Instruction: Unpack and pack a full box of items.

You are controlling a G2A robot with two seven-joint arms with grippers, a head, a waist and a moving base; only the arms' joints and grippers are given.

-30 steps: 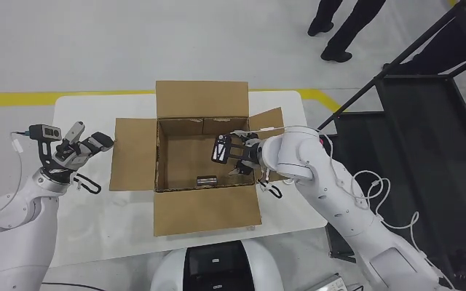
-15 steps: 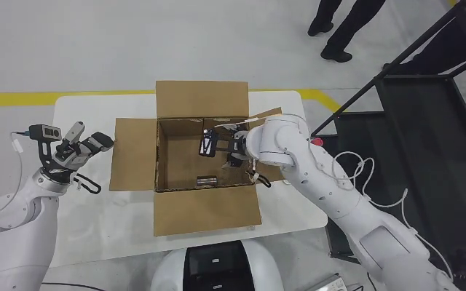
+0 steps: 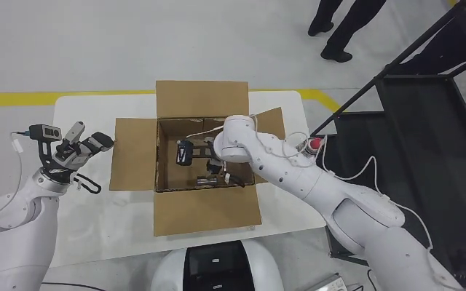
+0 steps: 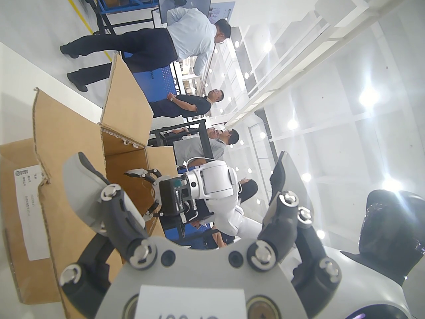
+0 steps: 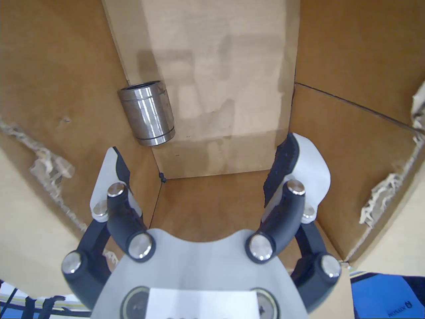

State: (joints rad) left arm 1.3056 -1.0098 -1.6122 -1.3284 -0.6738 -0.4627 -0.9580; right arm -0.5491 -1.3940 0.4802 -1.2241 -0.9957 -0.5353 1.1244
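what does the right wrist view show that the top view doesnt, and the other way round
Right wrist view: the grooves and hollow end of the metal cylinder, with the right gripper open and apart from it. Top view: the left gripper open over the table beside the cardboard box, whose four flaps are open. Both: the cylinder lying on its side on the box floor.

In the centre of the top view, the box [image 3: 202, 98] stood open upward, its flaps folded outward. The right pincer [image 5: 202, 147] hung inside with its jaws spread over bare cardboard floor. A metal cylinder [image 3: 207, 180] lay against the lower wall. At far left, the left pincer [image 3: 89, 136] hung with its tips right by the box's left flap, with hardly any desk [image 3: 95, 218] between.
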